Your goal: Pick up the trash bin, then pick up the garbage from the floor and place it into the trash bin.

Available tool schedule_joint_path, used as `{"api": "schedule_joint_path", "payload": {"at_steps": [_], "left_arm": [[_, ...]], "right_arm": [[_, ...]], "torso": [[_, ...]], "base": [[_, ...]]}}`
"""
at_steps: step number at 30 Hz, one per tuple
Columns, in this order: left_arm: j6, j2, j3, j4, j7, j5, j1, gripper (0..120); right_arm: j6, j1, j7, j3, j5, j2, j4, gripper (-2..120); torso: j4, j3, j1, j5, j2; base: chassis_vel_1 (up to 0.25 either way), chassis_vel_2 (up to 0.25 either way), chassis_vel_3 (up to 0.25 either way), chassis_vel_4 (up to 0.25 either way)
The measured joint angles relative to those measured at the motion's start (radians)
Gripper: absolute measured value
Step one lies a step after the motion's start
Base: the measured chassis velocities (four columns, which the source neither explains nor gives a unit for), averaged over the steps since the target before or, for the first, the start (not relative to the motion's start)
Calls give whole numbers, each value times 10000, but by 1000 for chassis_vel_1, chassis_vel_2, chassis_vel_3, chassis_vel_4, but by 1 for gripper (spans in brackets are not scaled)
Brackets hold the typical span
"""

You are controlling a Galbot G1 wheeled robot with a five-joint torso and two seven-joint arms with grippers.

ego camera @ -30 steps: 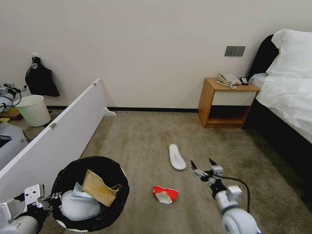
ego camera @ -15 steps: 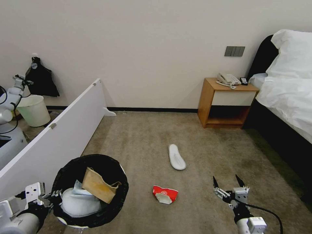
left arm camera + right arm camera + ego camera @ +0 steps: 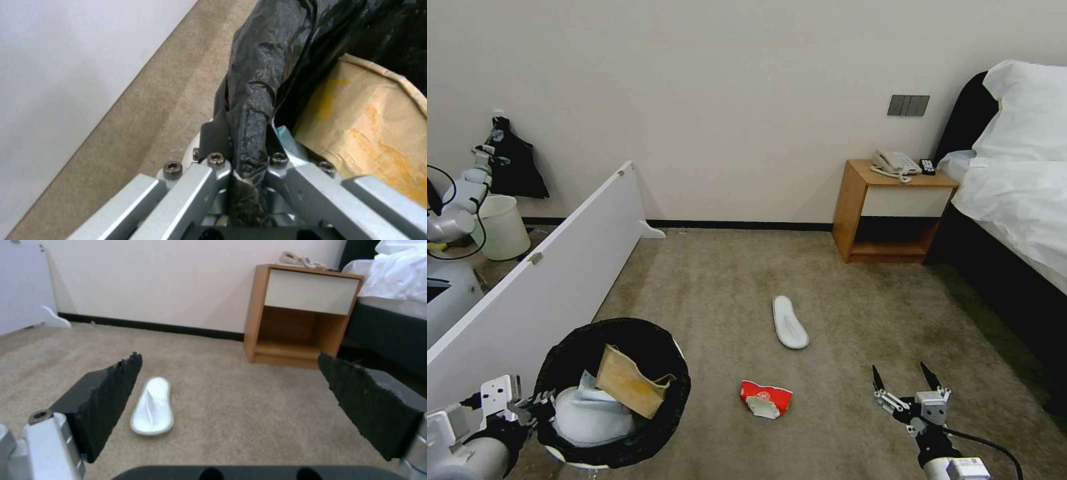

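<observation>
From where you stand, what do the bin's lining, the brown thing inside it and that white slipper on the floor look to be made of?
The trash bin lining looks like thin black plastic film: glossy and wrinkled where the left gripper pinches the rim. The brown paper scrap seems stiff kraft paper, matte and creased. The white slipper appears soft cloth or foam, likely a disposable one.

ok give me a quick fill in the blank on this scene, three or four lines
1. The left tool is shut on the black-lined rim of the ____.
2. The right tool hangs over the carpet with its fingers ____.
3. The white slipper lies on the ____.
4. The brown paper scrap sits ____ the trash bin.

Missing words: trash bin; open; carpet; inside
</observation>
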Motion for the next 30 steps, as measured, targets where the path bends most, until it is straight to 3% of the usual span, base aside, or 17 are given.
{"api": "schedule_joint_path", "payload": {"at_steps": [30], "left_arm": [[-9,-40,5,-15,11,25,2,2]], "right_arm": [[6,23,-226,-51,61,-48,-80,100]], "torso": [[-1,1,1,0,0]], "base": [[-15,13,13,-11]]}}
